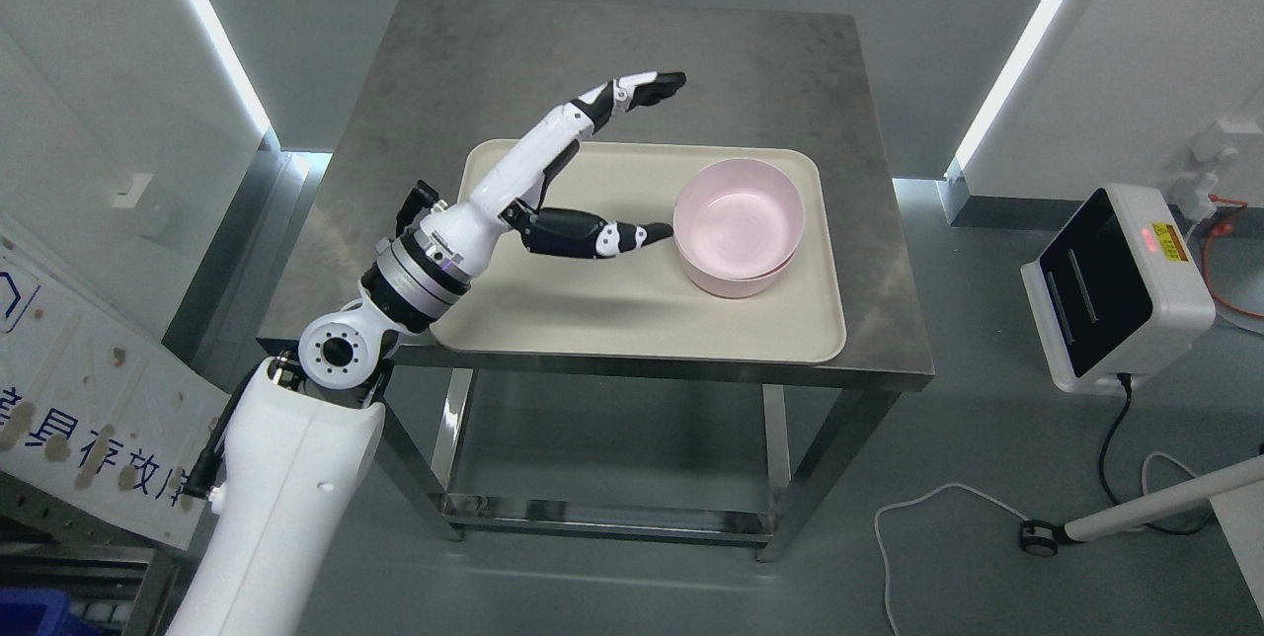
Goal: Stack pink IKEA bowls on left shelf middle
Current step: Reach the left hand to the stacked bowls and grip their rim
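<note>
reaching toward the stacked pink bowls

i am stretching my left hand (568, 177) out over the cream tray (553, 320) that is sitting on the steel tabletop (494, 53). my fingers (647, 88) are spread wide and holding nothing: the long ones are pointing up and away toward the far side of the tabletop, while my dark thumb (602, 236) is reaching sideways along the tray toward the pink bowls (739, 226). the thumb tip is sitting just beside the bowls' near wall; i cannot tell whether it is touching. the bowls are resting upright on the right half of the tray, two of them, one nested inside the other, with the lower one's rim peeking out beneath the upper. my arm is coming in from the lower left, crossing the tabletop's left front corner. a white box with a dark screen (1111, 290) is standing on the floor well off to the right.
</note>
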Controlling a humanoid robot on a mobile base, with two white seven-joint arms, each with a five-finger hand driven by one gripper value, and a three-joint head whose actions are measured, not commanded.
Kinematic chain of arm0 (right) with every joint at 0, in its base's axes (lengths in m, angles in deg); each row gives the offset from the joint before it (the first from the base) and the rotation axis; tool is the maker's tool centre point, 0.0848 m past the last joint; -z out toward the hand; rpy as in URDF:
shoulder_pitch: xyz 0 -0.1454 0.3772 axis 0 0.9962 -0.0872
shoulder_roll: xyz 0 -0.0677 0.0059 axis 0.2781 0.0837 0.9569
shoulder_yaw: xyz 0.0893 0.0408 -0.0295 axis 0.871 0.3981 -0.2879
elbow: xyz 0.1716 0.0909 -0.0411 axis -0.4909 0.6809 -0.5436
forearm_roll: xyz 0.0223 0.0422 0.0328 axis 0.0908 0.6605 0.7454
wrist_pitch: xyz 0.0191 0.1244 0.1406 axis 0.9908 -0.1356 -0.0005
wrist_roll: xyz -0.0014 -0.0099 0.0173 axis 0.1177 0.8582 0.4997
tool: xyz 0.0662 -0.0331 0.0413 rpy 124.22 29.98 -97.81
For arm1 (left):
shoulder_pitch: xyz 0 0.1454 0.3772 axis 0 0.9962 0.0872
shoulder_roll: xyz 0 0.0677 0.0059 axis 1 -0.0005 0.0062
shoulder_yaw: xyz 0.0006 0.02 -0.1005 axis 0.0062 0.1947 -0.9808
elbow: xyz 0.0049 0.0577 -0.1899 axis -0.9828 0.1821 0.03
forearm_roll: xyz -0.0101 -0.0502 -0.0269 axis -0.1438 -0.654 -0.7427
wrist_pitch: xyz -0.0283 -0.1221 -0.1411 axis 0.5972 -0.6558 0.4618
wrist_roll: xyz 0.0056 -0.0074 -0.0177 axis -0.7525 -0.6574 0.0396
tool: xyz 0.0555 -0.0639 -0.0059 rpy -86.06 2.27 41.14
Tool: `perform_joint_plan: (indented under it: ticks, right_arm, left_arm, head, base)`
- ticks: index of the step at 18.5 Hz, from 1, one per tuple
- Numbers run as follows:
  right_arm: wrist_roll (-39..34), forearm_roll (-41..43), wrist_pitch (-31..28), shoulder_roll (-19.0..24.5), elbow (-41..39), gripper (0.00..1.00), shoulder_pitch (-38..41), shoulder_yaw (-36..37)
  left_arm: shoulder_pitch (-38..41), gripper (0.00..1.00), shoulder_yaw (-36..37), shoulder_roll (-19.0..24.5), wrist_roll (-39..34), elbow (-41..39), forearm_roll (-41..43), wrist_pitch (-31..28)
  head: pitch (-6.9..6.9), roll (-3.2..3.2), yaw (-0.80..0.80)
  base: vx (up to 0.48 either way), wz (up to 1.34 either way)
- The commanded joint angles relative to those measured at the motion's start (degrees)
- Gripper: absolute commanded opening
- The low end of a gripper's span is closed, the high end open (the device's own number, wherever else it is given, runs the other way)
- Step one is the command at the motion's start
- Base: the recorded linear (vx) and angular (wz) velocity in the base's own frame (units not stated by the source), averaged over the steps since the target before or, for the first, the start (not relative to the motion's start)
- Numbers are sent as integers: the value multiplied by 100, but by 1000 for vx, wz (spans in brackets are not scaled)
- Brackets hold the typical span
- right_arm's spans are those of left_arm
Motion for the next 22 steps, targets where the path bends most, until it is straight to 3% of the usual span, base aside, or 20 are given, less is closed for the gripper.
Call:
perform_joint_plan:
  ticks: [1,6,11,16,22]
  right_arm:
    - [-4,1,-12,-100,-193,100,167,70]
    - [-4,1,-21,-100,-193,100,167,62]
    - [-4,1,-21,-100,-193,100,167,62]
    - [-4,1,-21,-100,-193,100,167,70]
    - [-4,1,-12,-100,-193,100,167,62]
  left_arm:
    - [124,85,606,645,277,-764,1915,170]
    - [-394,83,766,-418,312,-317,3359,-181]
    - [-527,82,783,-507,541,18,4028,-305]
    - [-930,82,888,-507,558,115,4055,-972]
    - [-931,76,1161,-507,866,151,4047,-1087]
  head:
    - [0,0,0]
    - [0,0,0]
    - [0,0,0]
    - [0,0,0]
    - [0,0,0]
  base:
    - [0,0]
    - [0,0]
    - [0,0]
    - [0,0]
    - [0,0]
